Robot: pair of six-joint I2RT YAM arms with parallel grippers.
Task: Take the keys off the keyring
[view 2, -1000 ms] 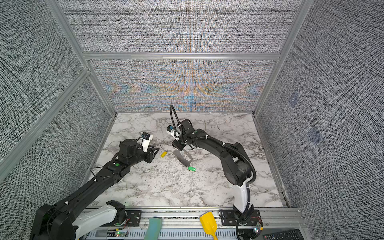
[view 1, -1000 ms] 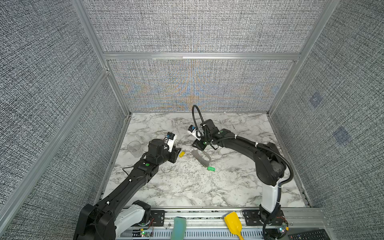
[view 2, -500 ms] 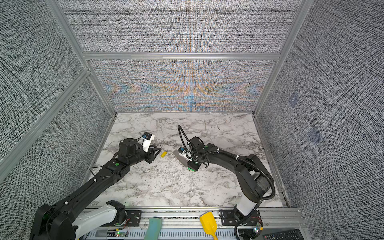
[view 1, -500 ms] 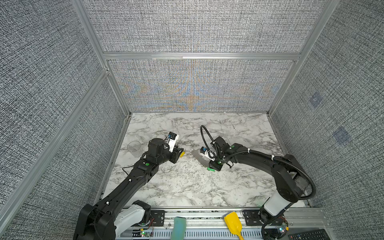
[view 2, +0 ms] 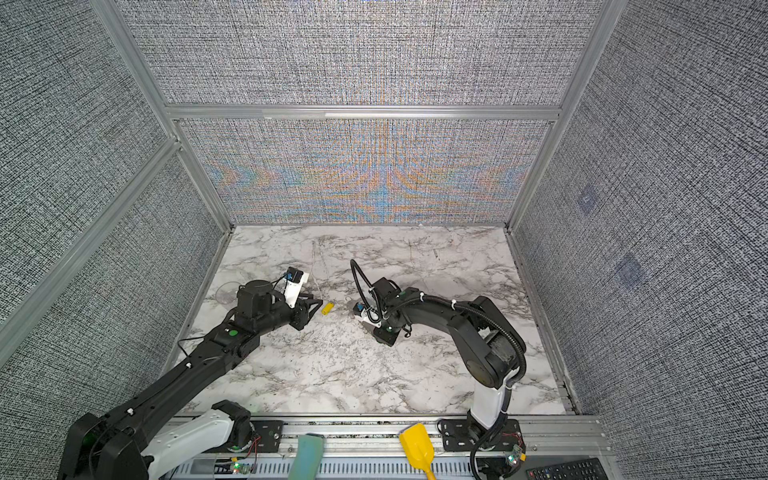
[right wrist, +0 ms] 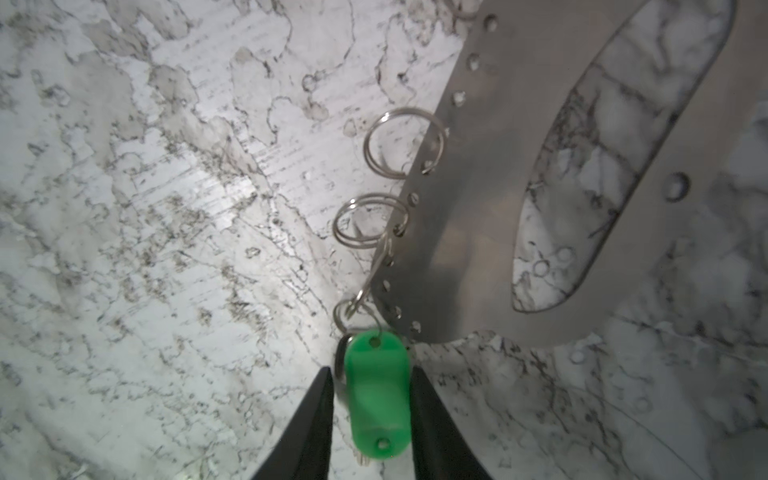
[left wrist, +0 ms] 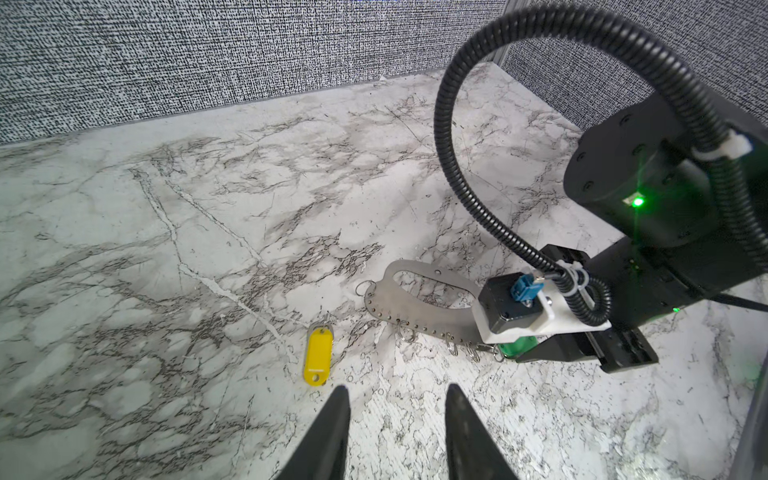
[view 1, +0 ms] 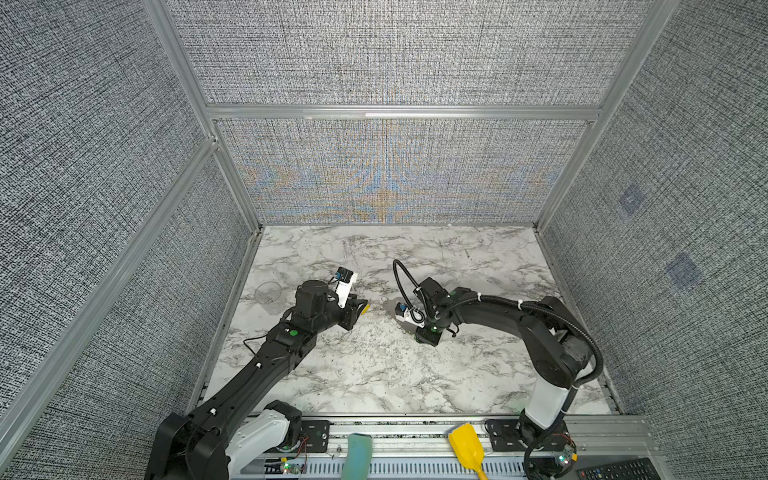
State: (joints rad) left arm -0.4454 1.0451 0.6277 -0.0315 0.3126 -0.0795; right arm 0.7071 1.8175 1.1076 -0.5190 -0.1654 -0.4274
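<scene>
The right claw (right wrist: 371, 370) straddles the green tag (right wrist: 377, 399), partly open, not yet pinching, placed to tug it off the keyring (right wrist: 469, 232) just ahead. The left claw (left wrist: 395, 388) hangs half open and empty; the yellow tag (left wrist: 318, 350) lies loose before its tips.

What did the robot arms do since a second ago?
The right hand swung from the far end of the grey metal keyring toward the front and came down straddling the green plastic key tag; a firm grip is unclear. The left hand and yellow plastic key tag stayed put.
</scene>
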